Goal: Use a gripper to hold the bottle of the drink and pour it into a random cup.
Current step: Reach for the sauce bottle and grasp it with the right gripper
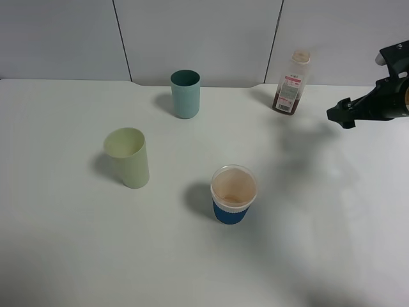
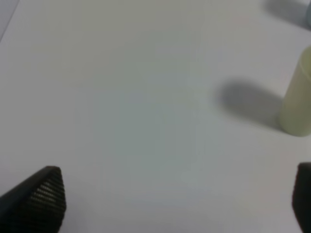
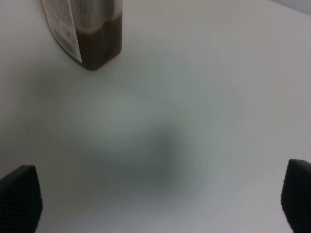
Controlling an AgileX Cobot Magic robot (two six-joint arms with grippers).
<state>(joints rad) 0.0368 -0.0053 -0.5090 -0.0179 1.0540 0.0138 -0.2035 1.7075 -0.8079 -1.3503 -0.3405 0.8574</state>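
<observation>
The bottle of the drink [image 1: 292,82] stands upright at the back right of the white table, brown liquid in its lower part. It also shows in the right wrist view [image 3: 85,31]. My right gripper [image 1: 346,118] hovers open and empty to the right of the bottle, apart from it; its fingertips [image 3: 19,196] show wide apart. The pale yellow-green cup [image 1: 128,157] stands at the left; it shows at the edge of the left wrist view [image 2: 297,97]. My left gripper [image 2: 177,199] is open and empty over bare table, out of the exterior view.
A teal-green tumbler [image 1: 185,93] stands at the back centre. A clear cup with a blue sleeve [image 1: 233,194] stands in the middle front. Grey wall panels [image 1: 192,32] rise behind the table's far edge.
</observation>
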